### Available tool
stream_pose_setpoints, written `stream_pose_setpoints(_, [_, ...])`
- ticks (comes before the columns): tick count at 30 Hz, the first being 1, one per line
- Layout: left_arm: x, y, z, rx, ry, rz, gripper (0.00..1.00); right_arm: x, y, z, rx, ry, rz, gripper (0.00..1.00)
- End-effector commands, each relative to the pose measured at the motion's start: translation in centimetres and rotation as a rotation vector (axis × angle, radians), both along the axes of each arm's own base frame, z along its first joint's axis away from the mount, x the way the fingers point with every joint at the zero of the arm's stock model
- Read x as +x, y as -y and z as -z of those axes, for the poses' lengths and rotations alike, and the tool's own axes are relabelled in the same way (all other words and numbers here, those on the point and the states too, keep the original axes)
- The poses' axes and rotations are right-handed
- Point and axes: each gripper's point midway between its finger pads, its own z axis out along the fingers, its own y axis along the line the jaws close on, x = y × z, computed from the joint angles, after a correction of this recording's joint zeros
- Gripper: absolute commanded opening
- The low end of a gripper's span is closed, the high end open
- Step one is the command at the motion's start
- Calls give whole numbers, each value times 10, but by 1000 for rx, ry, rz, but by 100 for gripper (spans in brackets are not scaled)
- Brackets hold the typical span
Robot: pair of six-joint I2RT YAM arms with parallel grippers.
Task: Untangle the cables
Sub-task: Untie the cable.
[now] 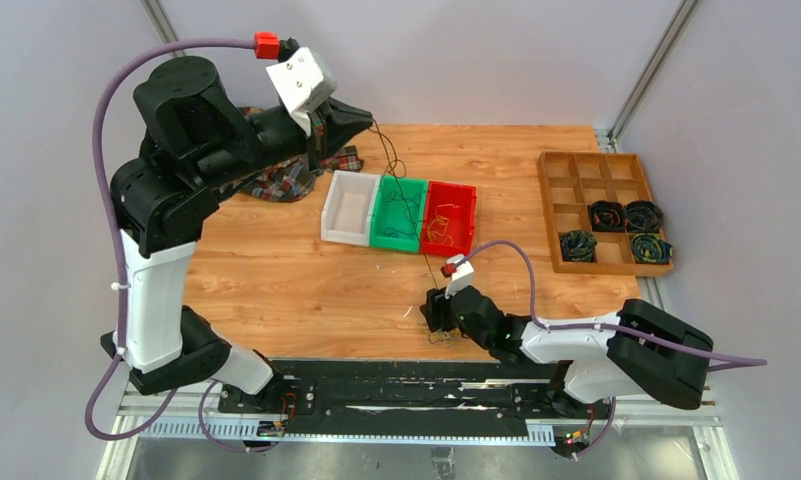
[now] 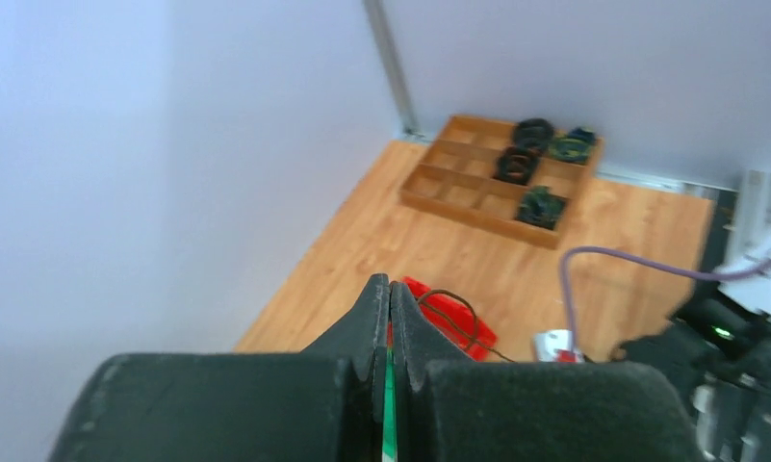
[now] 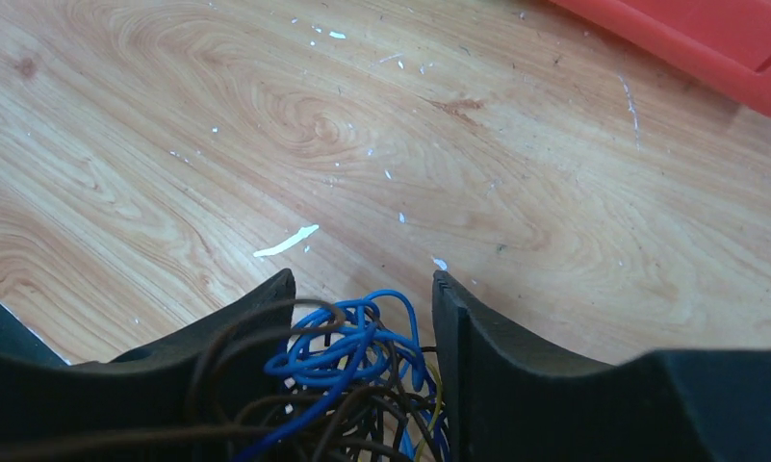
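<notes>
My right hand (image 3: 362, 298) part open around cables (image 3: 347, 361) clump at near bench (image 1: 276, 280) edge; left hand (image 2: 389, 308) raised, pinched on one dark strand (image 1: 401, 185); most sorting left

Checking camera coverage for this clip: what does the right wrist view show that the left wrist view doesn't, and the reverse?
Only the right wrist view shows the cables, a blue and dark tangle sitting between the right gripper jaws, which stand apart around it, low over the table.

Only the left wrist view shows the left gripper, jaws shut on a thin dark wire, and the wooden divider tray with dark coiled bundles.

Both show the red bin and the wooden tabletop.
</notes>
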Motion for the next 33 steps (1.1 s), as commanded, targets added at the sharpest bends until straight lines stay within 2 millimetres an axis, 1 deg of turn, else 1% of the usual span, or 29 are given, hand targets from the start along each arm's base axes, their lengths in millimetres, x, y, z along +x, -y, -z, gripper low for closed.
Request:
stream_pose_setpoints(1, [17,-41,-80,-199,270,-244,0,-5,17,15,-21,-29,48,56])
stream_pose_setpoints(4, [23,-66,-113,-282,380,-379,0,-8,19,14,-8,-33,42,59])
stream_pose_setpoints(6, [23,-82,-137,-344,451,-451,0,-9,19,13,1,-31,38,61])
stream_pose_setpoints(9, [22,-99,-158,-389,534,-527,0,-11,21,11,10,-23,29,62])
stream_pose_setpoints(11, [22,-105,-164,-402,556,-554,0,-13,21,9,21,-19,21,63])
stream_pose_setpoints(14, [26,-106,-160,-381,555,-571,1,-14,23,9,25,-17,16,63])
stream_pose_setpoints(16, [24,-118,-168,-424,584,-624,0,-17,23,7,37,-11,2,63])
stream_pose_setpoints(18, [15,-139,-189,-517,652,-698,0,-19,23,4,49,-3,-13,64])
stream_pose_setpoints(20, [1,-161,-209,-612,707,-753,0,-19,25,1,49,6,-17,65])
stream_pose_setpoints(22, [-12,-177,-223,-694,755,-786,1,-19,26,-2,43,15,-16,65])
stream_pose_setpoints(27, [-41,-205,-253,-833,872,-827,0,-19,31,0,21,15,-11,65])
stream_pose_setpoints(29, [-51,-211,-263,-861,899,-826,1,-21,33,5,13,2,-6,65])
stream_pose_setpoints(32, [-63,-218,-272,-881,965,-835,1,-23,39,15,-1,-17,8,64])
stream_pose_setpoints(33, [-72,-225,-277,-910,1003,-846,0,-24,41,18,-5,-24,11,64])
